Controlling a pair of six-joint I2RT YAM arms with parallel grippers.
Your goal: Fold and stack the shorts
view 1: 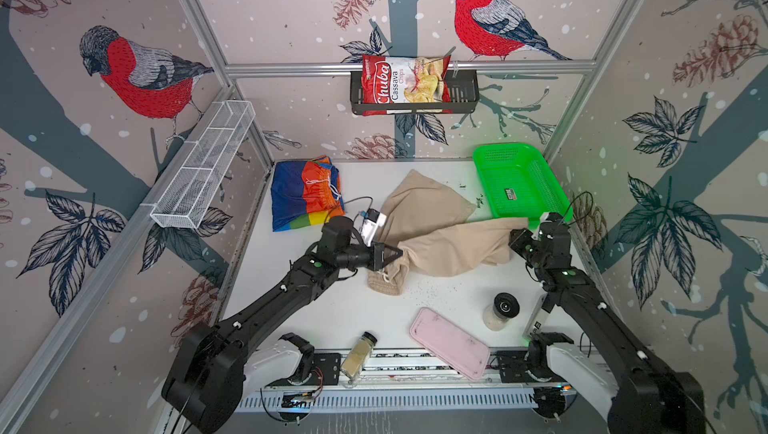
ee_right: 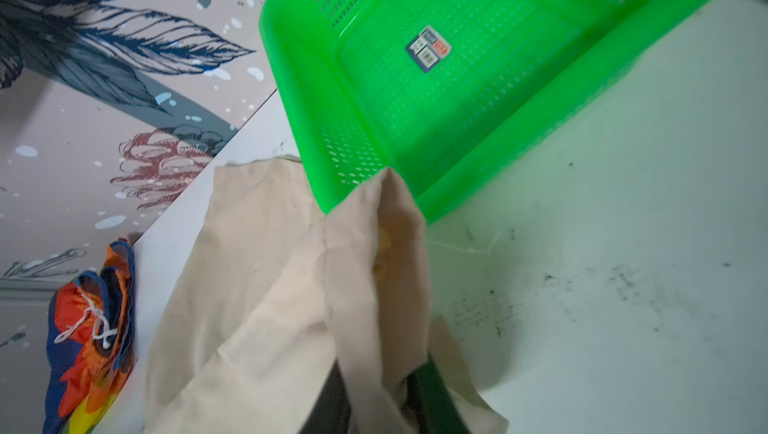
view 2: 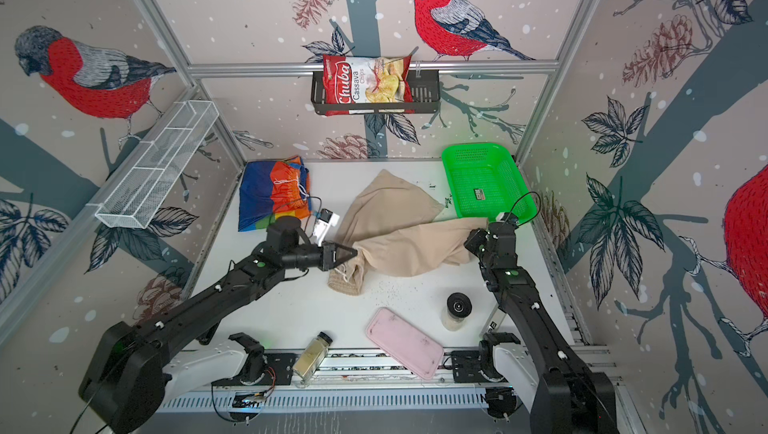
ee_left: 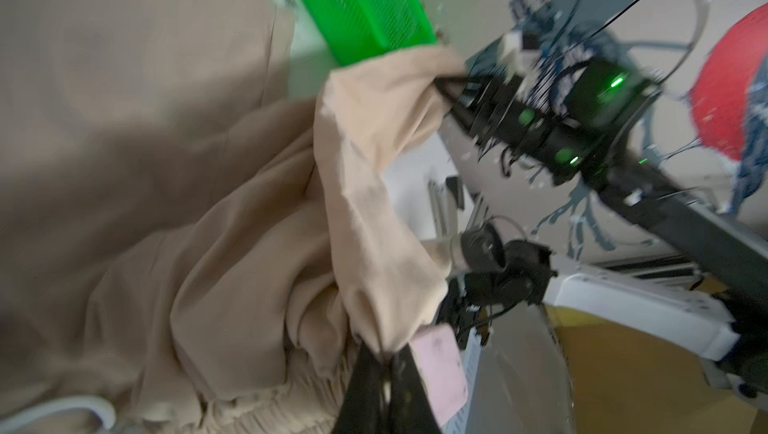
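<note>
The beige shorts (view 1: 436,240) (view 2: 399,240) lie rumpled across the middle of the white table. One leg points to the back and the other stretches right toward the green basket. My left gripper (view 1: 400,253) (view 2: 355,251) is shut on a bunched fold by the gathered waist, which the left wrist view shows pinched at the gripper's (ee_left: 384,353) tips. My right gripper (view 1: 515,238) (view 2: 469,240) is at the right leg end. In the right wrist view this gripper (ee_right: 380,390) has its jaws parted, with cloth (ee_right: 270,307) still lying between them. The rainbow shorts (view 1: 303,195) (view 2: 270,195) (ee_right: 91,348) lie folded at the back left.
A green mesh basket (view 1: 523,178) (view 2: 486,178) stands at the back right, touching the beige cloth. A small white device (view 1: 372,222) with a cable is mounted on the left wrist. Near the front are a pink tray (view 1: 451,342), a spice jar (view 1: 358,355) and a black-lidded jar (view 1: 503,309).
</note>
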